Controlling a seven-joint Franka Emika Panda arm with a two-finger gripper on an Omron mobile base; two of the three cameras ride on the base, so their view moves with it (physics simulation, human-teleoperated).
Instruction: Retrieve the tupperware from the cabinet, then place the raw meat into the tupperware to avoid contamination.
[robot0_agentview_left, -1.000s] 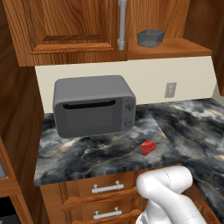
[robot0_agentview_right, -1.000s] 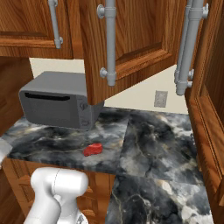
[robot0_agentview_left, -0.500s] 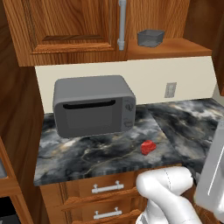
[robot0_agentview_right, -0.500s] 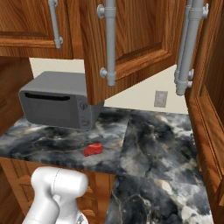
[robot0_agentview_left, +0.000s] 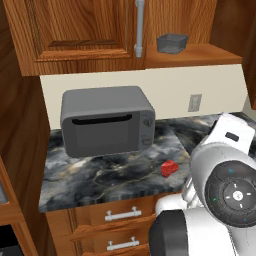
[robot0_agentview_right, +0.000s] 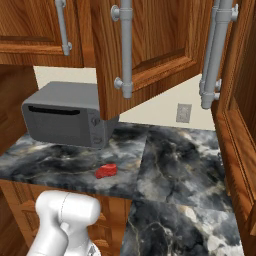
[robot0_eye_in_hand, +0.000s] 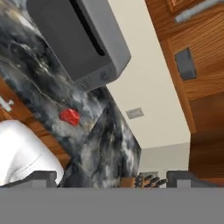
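Grey and slightly see-through, the tupperware (robot0_agentview_left: 172, 43) sits on the open shelf of the wooden cabinet (robot0_agentview_left: 95, 30), to the right of its closed door and silver bar handle (robot0_agentview_left: 139, 27). Below, the raw meat (robot0_agentview_left: 169, 168) lies on the dark marble table (robot0_agentview_left: 100, 175) near its front edge, apart from the grey microwave (robot0_agentview_left: 106, 120) to its left. From the hand camera, the tool (robot0_eye_in_hand: 111, 178) shows two dark tips set wide apart, holding nothing.
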